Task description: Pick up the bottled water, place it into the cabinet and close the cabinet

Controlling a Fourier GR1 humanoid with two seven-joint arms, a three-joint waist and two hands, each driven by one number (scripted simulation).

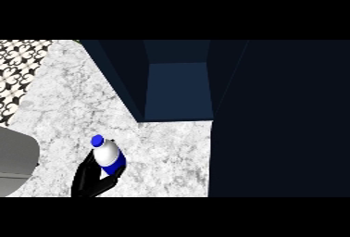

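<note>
The cabinet [179, 88] is the biggest thing in view, a dark blue box filling the span from twelve to about four o'clock, its inside open to the front and showing a lighter blue floor at about twelve o'clock. The tall dark panel [280, 120] at three o'clock looks like its door swung wide, though I cannot be sure of that. Below and left of it runs the white marbled table [68, 102], from ten o'clock down to six. A grey rounded shape [17, 155], probably an appliance on the table, sits at the nine o'clock edge, and no right hand shows.

The hand [92, 178] at seven o'clock, black, would by its place seem the left, and I judge it to be the left; its fingers are curled round the bottle [108, 155], which stands out of the top of the grip, blue cap toward the cabinet at about eleven o'clock from the palm.

So the pick-up seems done: the bottle is in hand, near the cabinet mouth but not yet inside. Left to do are carrying it toward one o'clock, setting it on the cabinet floor, letting go and closing the door.
</note>
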